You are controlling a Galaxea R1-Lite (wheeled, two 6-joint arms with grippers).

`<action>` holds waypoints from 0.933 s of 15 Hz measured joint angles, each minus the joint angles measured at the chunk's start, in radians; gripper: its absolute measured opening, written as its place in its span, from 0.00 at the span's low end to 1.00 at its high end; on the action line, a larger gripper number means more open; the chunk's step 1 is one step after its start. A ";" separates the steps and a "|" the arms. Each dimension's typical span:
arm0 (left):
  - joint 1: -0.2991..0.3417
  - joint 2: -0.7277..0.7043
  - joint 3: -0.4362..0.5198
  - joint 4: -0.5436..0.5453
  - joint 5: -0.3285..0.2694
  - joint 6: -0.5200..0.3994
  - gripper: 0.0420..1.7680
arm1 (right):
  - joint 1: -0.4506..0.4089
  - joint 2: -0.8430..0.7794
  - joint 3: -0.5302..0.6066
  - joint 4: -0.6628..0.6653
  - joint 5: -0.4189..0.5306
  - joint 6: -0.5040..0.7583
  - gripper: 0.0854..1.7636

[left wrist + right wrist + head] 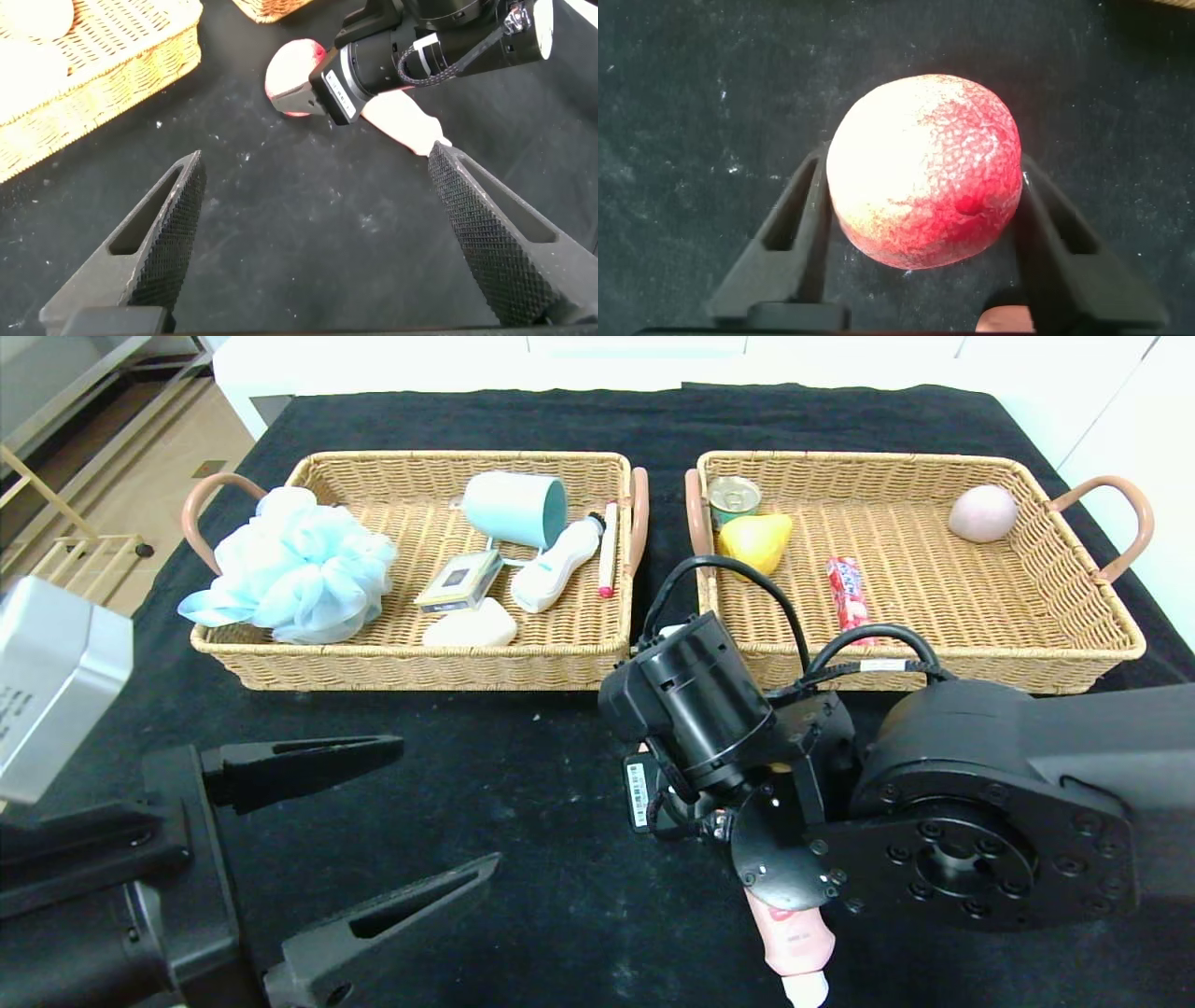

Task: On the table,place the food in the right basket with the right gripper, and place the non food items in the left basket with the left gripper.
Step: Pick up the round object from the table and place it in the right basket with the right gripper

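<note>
My right gripper (pixel 922 161) is shut on a red and yellow round fruit (pixel 924 173), with one finger against each side, low over the black table. In the head view the right gripper (pixel 658 793) points down in front of the baskets and its wrist hides the fruit. The fruit also shows in the left wrist view (pixel 291 79). A pink tube (pixel 794 938) lies on the table just beside the right arm, near the front edge. My left gripper (pixel 448 803) is open and empty at the front left, above bare cloth (pixel 316 157).
The left basket (pixel 411 667) holds a blue bath puff (pixel 294 565), a cup (pixel 515 507), a small box, a soap bar, a white bottle and a pen. The right basket (pixel 1027 667) holds a can (pixel 733 497), a yellow pear (pixel 756 541), a red packet (pixel 848 593) and a pink ball (pixel 982 512).
</note>
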 joint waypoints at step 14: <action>-0.016 0.010 0.004 0.000 0.002 -0.002 0.97 | -0.007 -0.005 0.017 0.002 0.002 0.006 0.62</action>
